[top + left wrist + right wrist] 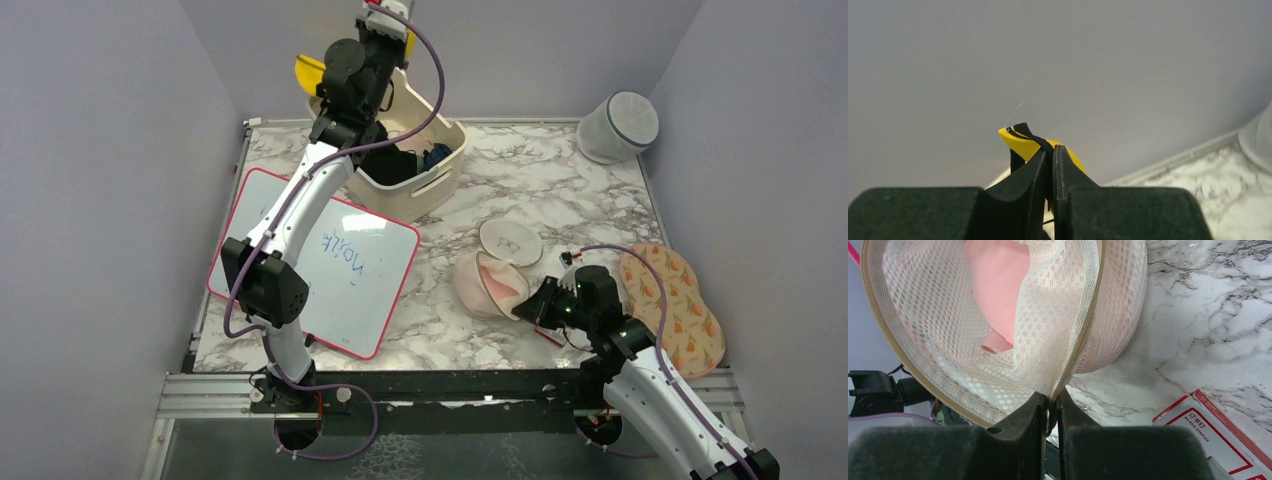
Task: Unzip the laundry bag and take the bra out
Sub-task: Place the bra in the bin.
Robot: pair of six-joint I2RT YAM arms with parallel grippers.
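Observation:
The laundry bag [488, 283] lies unzipped at the table's middle right, its flat lid [510, 242] flipped back and a pink garment showing inside. In the right wrist view its cream mesh [948, 320] gapes open, and I see the pink garment inside. My right gripper [535, 300] [1050, 402] is shut on the bag's zipper edge [1075, 347]. My left gripper [385, 25] [1053, 152] is raised high by the back wall, above the basket. It is shut on the yellow bra [308, 72] [1020, 144] at its black strap.
A cream slotted basket [440, 180] with dark clothes stands below the left gripper. A red-framed whiteboard [320, 260] lies at the left. A white-grey mesh cylinder [618, 127] sits at the back right and a floral pad [680, 300] at the right edge. A red-and-white box [1218, 425] lies near the right gripper.

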